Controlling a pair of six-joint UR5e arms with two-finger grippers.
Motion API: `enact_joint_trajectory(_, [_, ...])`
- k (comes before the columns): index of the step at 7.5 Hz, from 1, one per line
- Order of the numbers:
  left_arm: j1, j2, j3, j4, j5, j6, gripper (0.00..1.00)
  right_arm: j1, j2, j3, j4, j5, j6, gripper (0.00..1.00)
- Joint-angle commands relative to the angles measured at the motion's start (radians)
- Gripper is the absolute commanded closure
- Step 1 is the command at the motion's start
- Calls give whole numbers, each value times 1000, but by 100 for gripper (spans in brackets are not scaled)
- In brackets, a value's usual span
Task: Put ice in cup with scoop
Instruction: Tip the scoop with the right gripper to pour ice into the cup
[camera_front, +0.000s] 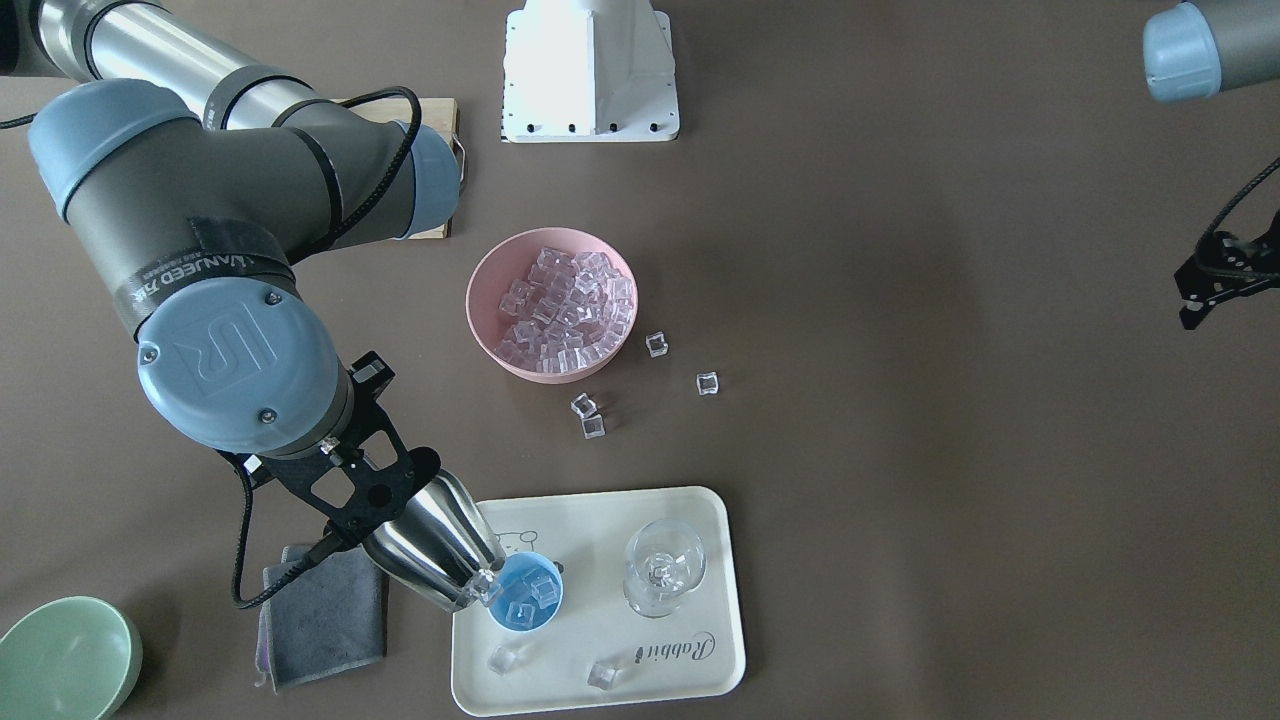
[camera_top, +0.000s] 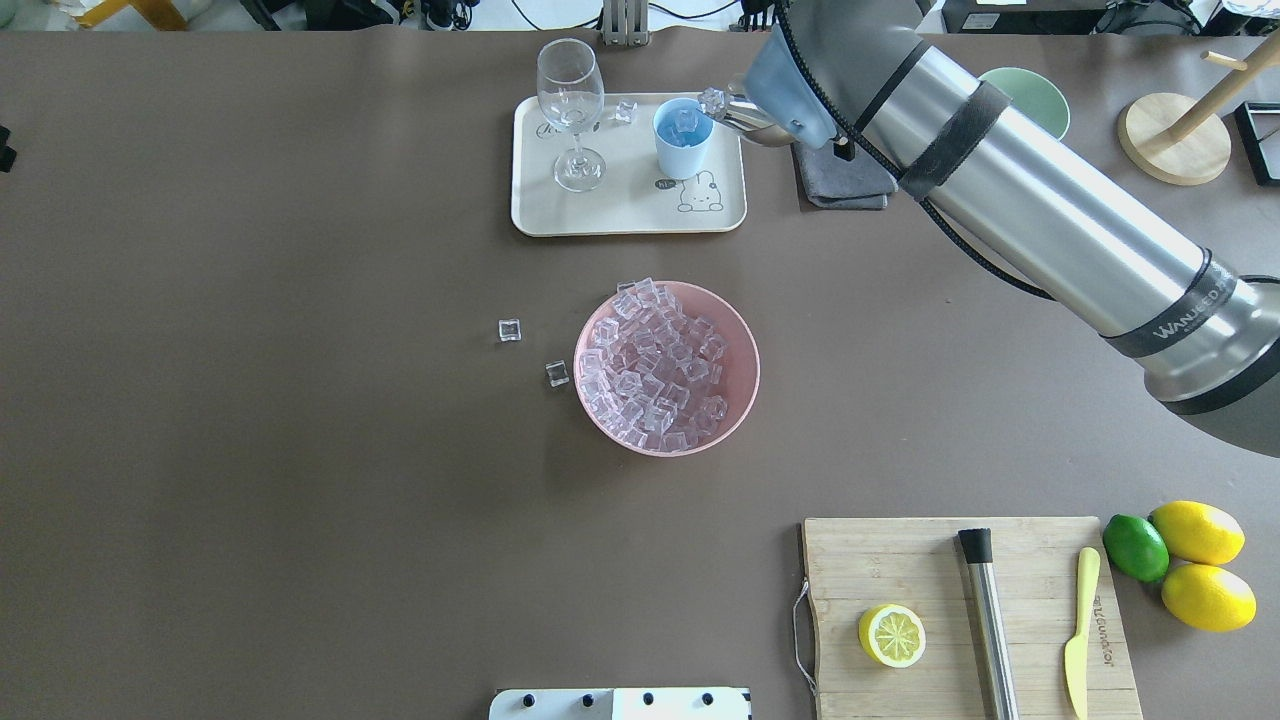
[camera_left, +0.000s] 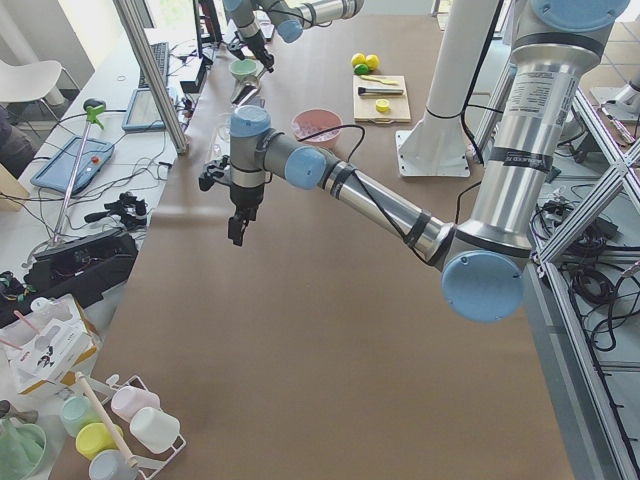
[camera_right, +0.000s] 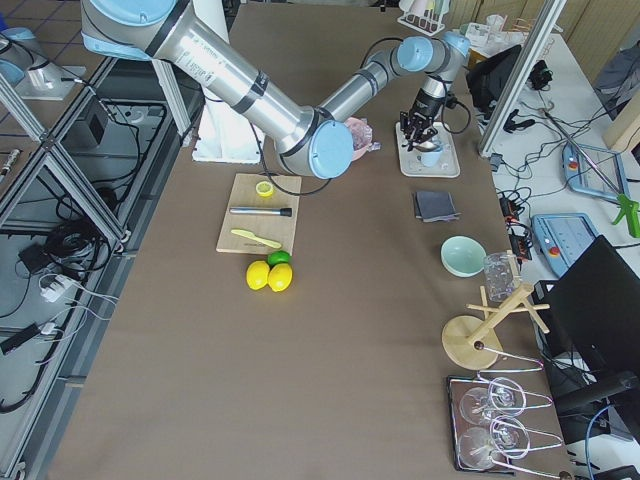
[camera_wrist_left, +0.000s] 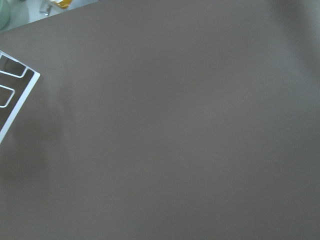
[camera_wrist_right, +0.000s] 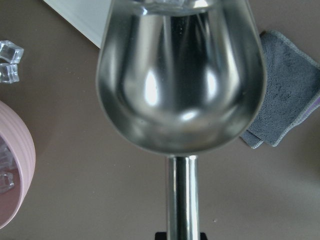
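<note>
My right gripper is shut on the handle of the steel scoop. The scoop is tilted with its lip over the light-blue cup, which stands on the cream tray. One ice cube sits at the scoop's lip, and a few cubes lie in the cup. In the right wrist view the scoop's trough looks nearly empty. The ice fills a pink bowl at mid-table. My left gripper hangs over bare table far to the side; I cannot tell whether it is open or shut.
A stemmed glass stands on the tray beside the cup, with two cubes on the tray. Loose cubes lie near the pink bowl. A grey cloth and a green bowl are beside the tray. A cutting board is nearer me.
</note>
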Motion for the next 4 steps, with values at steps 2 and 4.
enact_joint_trajectory(2, [-146,156,35,17,-6,239,1,-17,17,6,-50,-51,-22,100])
enact_joint_trajectory(4, [-198,179,141,21,-138,339,1,-15,-120,206,-90,-32,-13,100])
